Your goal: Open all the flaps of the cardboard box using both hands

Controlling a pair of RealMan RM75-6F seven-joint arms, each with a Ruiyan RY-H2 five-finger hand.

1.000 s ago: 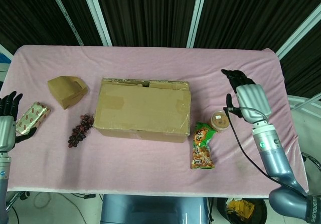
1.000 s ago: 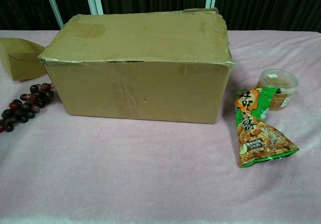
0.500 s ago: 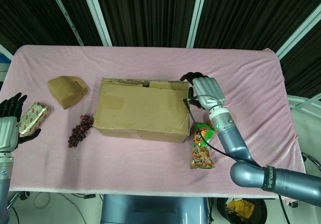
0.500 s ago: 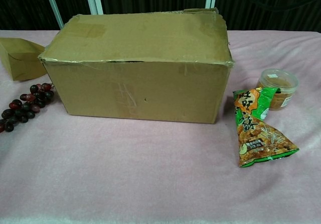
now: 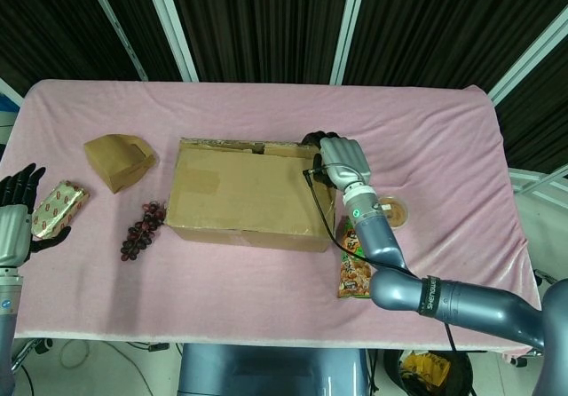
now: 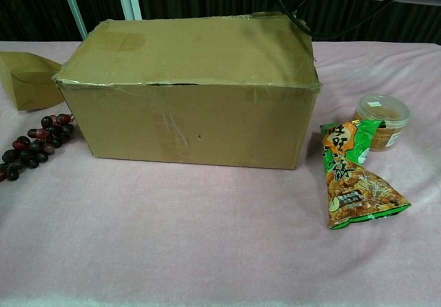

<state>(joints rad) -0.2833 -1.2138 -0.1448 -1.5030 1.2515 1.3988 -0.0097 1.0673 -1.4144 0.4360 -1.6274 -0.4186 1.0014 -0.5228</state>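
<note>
Since a second ago the right robot hand (image 5: 337,159) has swung in from the right side of the bench (image 5: 444,130), past the small lidded tub (image 5: 391,211), and now sits over the far right corner of the cardboard box (image 5: 253,192), while the left robot hand (image 5: 16,214) has barely shifted at the left edge. From the head view the right robot hand's dark fingers (image 5: 315,138) curl down at the box's back right edge, touching or nearly touching the top; whether they actually grip a flap cannot be told, and the chest view shows only its cable and a bit of the forearm above the box. The left robot hand is held apart from the box, fingers spread and holding nothing, just beside a foil-wrapped packet (image 5: 57,208). The cardboard box stands near the middle of the bench on the pink cloth, its top flaps lying flat and closed, with a small gap along the far edge. A bunch of dark grapes (image 5: 142,229) lies near its left end, a brown paper carton (image 5: 119,160) further back on the left, and a green snack bag (image 6: 351,176) lies just beside its right end, in front of the lidded tub.
</note>
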